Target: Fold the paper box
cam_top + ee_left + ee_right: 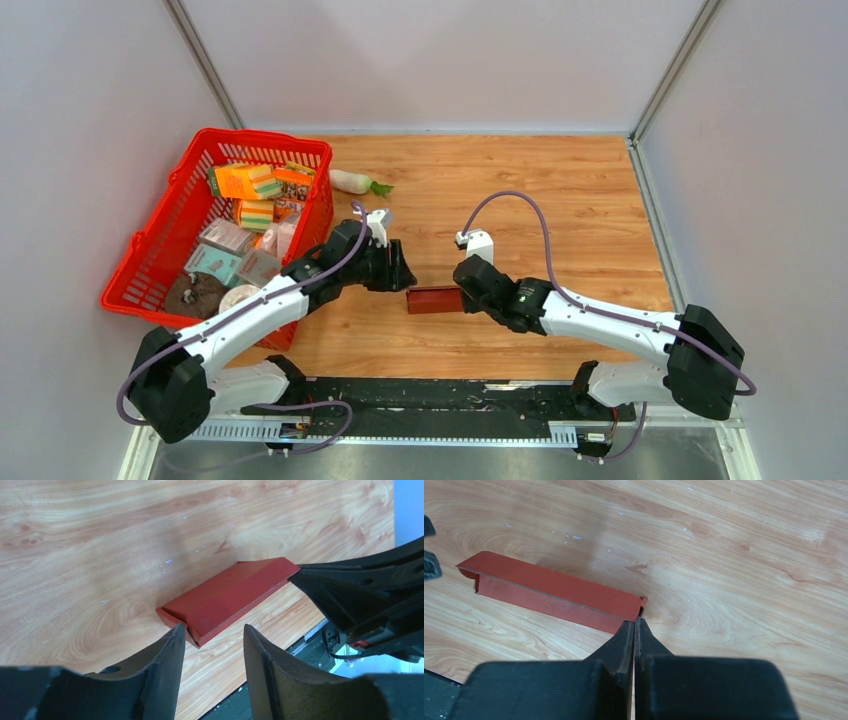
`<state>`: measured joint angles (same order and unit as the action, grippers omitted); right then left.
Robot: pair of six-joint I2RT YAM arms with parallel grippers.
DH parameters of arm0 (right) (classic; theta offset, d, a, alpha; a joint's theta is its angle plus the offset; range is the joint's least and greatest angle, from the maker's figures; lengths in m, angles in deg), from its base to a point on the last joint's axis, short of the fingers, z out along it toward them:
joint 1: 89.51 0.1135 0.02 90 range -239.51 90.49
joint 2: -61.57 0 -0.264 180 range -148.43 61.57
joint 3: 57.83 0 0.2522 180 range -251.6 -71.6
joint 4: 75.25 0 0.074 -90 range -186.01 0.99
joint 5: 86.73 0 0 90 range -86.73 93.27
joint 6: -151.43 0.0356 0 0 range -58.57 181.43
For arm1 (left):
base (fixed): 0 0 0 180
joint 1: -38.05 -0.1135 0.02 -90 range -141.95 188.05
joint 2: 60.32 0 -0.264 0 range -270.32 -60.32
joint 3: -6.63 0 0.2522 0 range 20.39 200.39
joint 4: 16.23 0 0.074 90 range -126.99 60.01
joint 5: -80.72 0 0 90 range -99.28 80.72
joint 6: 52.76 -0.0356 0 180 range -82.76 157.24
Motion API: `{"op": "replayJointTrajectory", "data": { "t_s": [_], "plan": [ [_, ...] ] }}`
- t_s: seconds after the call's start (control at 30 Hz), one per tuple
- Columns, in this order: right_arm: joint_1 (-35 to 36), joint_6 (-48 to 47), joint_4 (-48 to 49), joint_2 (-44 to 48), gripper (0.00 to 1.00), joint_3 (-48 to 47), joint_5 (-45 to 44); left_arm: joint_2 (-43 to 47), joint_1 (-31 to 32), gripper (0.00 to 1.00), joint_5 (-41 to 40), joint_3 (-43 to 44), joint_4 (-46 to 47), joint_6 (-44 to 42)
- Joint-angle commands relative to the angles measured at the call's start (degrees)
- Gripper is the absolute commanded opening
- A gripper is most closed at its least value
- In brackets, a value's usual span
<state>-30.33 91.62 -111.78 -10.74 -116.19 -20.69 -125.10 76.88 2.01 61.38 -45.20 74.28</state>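
The paper box is a dark red folded cardboard strip held by my right gripper above the wooden table, between the two grippers. In the left wrist view the paper box lies just beyond my left gripper, which is open. Its left fingertip is at the box's near end and nothing is between the fingers. My right gripper is shut, its tips pinching the thin flap at the right end of the paper box. From above, the left gripper and right gripper flank the box.
A red mesh basket full of packets stands at the left, close beside my left arm. A white radish-like item lies behind it. White walls enclose the table, and a black rail runs along the near edge.
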Motion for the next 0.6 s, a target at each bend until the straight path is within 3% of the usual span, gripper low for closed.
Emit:
{"op": "replayJointTrajectory", "data": {
  "t_s": [0.0,0.37,0.57],
  "plan": [
    [0.3,0.9,2.0,0.2,0.00,0.1,0.1,-2.8,-0.6,0.56,0.5,6.3,-3.7,-0.4],
    [0.4,0.7,1.9,0.9,0.00,0.2,-0.1,-7.5,-0.7,0.41,0.7,6.6,-6.5,3.8],
    [0.3,0.8,2.1,0.8,0.00,0.0,0.1,-7.1,-0.6,0.41,1.8,5.2,-6.1,5.9]
  ]
}}
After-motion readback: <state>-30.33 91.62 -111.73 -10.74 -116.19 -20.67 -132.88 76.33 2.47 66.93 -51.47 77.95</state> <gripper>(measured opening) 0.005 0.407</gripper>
